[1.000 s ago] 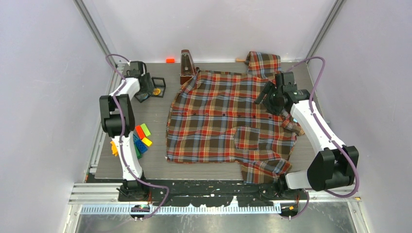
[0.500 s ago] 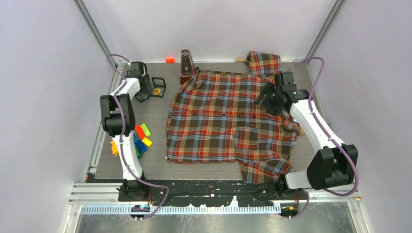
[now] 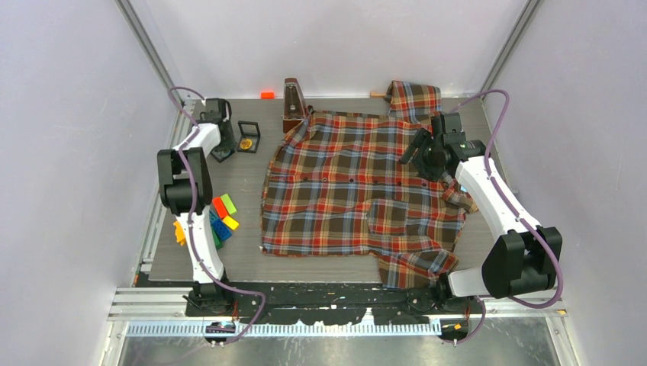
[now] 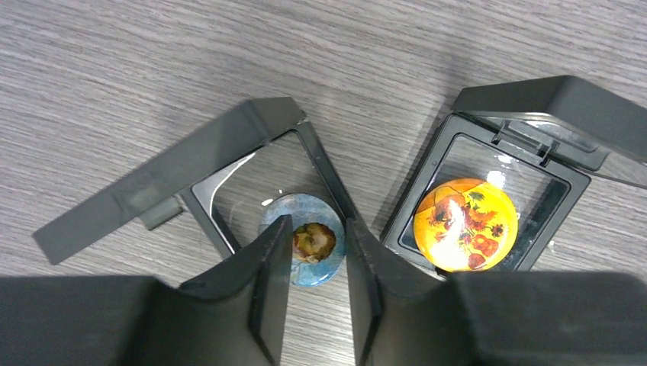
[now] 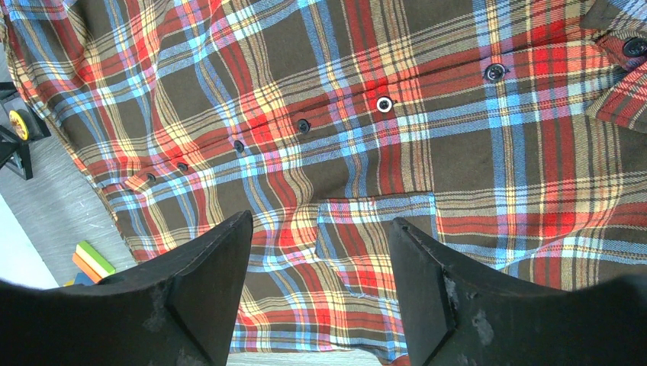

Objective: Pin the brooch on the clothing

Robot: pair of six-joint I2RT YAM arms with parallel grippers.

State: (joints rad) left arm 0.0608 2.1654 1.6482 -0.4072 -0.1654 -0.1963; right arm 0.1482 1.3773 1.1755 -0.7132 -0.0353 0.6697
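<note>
**Left gripper.** The left gripper (image 4: pixel 317 235) pointed down at the table (image 4: pixel 114 69), with its two black fingers (image 4: pixel 267 267) close together and a narrow gap between them. A round blue brooch (image 4: pixel 313 242) with a brownish centre showed in that gap, partly covered by both fingers. The frames did not show whether the pads were touching the brooch, so a grip could not be confirmed. The blue brooch lay inside an open black frame case (image 4: pixel 229 145) with its lid swung out to the left. Just beside this case on the right stood a second open case (image 4: pixel 549 107), which held a yellow brooch (image 4: pixel 465 225) with a flower print. In the top view, both cases sat at the far left of the table.

**Right gripper.** The right gripper (image 5: pixel 320 223) hung above the shirt (image 5: pixel 366 76) with its jaws wide apart and nothing between them. A chest pocket (image 5: pixel 374 244) and a row of small buttons (image 5: pixel 384 104) were below it.

**Task item location.** The plaid shirt (image 3: pixel 351 183) lay spread flat over the centre and right of the table, front side up, with one sleeve folded at the near edge. It was well apart from the brooch cases.

**Surroundings.** Coloured blocks (image 3: pixel 221 217) lay near the left arm. A brown wooden object (image 3: pixel 292 103) stood at the far edge, touching the shirt.
</note>
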